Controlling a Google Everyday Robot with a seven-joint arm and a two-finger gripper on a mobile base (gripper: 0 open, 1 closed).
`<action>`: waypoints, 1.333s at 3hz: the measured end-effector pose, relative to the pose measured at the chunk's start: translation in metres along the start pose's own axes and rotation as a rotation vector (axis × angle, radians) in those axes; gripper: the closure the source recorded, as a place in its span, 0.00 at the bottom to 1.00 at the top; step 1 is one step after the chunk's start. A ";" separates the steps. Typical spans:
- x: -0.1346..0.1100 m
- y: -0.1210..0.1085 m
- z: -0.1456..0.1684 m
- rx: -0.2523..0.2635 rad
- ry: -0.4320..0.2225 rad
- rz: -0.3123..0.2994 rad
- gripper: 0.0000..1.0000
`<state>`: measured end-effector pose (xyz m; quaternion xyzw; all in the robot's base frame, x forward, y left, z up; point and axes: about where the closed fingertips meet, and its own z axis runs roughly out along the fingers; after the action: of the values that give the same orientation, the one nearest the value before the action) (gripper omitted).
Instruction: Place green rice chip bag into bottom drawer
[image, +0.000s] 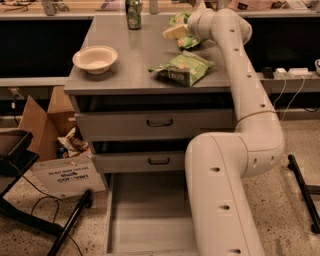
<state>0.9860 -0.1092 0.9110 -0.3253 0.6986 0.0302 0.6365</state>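
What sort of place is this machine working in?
Probably a lab or workshop, not a home: a grey metal drawer cabinet and a cardboard box stand on a speckled floor. The arm's tool is at the green bag on top.

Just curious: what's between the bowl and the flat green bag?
Only bare cabinet top, in the camera view. The gripper is farther back, at the green rice chip bag.
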 end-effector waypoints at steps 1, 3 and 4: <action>0.013 0.000 0.016 0.066 0.093 -0.003 0.00; 0.052 -0.015 0.019 0.197 0.260 0.133 0.23; 0.052 -0.013 0.020 0.198 0.256 0.166 0.47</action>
<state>1.0114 -0.1323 0.8646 -0.2032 0.7981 -0.0279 0.5665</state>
